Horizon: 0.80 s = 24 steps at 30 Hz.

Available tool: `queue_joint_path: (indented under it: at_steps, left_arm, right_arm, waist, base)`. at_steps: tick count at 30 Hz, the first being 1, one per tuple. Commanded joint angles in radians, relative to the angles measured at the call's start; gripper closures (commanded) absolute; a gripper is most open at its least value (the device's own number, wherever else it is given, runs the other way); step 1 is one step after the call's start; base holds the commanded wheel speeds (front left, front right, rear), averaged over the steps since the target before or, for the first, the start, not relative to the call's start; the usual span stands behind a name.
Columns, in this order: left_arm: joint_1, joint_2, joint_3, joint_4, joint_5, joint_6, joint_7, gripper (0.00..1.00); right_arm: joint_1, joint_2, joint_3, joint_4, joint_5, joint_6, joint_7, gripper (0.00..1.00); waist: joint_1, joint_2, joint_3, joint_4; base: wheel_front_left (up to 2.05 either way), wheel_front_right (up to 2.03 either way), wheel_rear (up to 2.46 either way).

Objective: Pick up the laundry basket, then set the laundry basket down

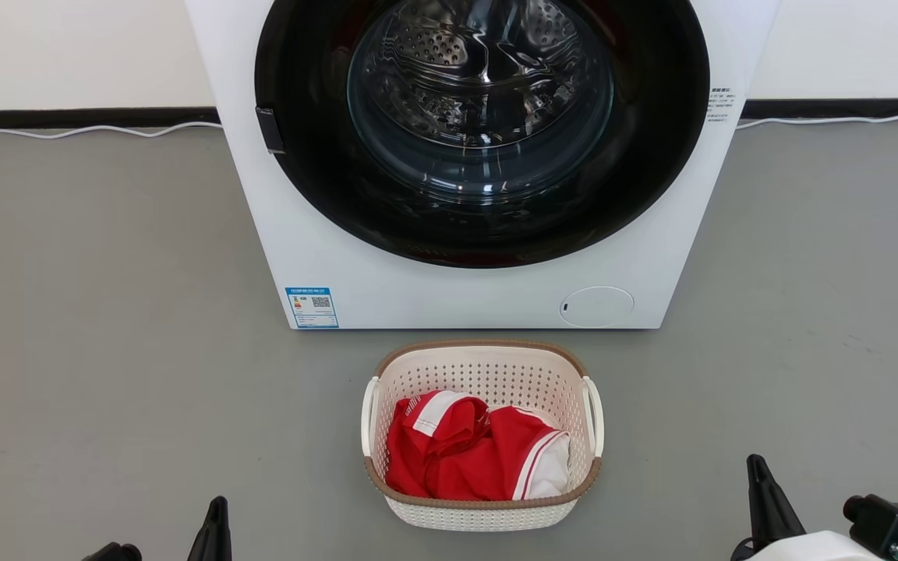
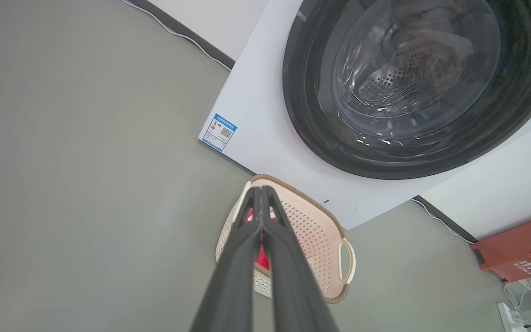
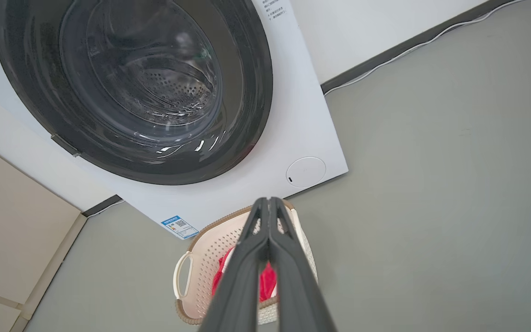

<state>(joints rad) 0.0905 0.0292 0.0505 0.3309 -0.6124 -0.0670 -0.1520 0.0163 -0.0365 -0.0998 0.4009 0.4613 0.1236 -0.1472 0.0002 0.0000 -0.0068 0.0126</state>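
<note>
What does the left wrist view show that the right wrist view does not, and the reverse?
Left wrist view: an orange box at the right edge. Right wrist view: a beige panel and the washer's printed label. Both: the washer, the basket with red cloth, the blue sticker, a white cable.

A grey floor (image 1: 106, 312) is bounded by a white wall (image 1: 67, 47) with a dark baseboard (image 1: 83, 118), along which a white cable (image 1: 106, 128) is laid. A white washing machine (image 1: 418, 296) with a dark round door (image 1: 675, 156) is set against the wall. An orange-red box (image 2: 519, 249) is seen to one side of it and beige panelling (image 3: 12, 230) to the other.
</note>
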Motion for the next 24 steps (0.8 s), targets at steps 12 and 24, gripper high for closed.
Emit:
queue_joint_path:
  at_steps: [12, 24]
  left_arm:
    - [-0.077, 0.008, 0.021, -0.036, -0.158, -0.016, 0.04, 1.0]
    - [-0.096, 0.01, 0.028, -0.044, -0.29, -0.024, 0.076, 1.0]
  right_arm:
    - [-0.057, -0.009, -0.003, -0.048, 0.184, 0.003, 0.041, 1.0]
    - [-0.068, -0.009, -0.004, -0.065, 0.335, 0.003, 0.075, 1.0]
  waist:
    - [-0.0001, 0.0, 0.001, -0.002]
    - [-0.0001, 0.0, 0.003, -0.004]
  base:
    - [0.0, 0.0, 0.0]
    - [0.0, 0.0, 0.0]
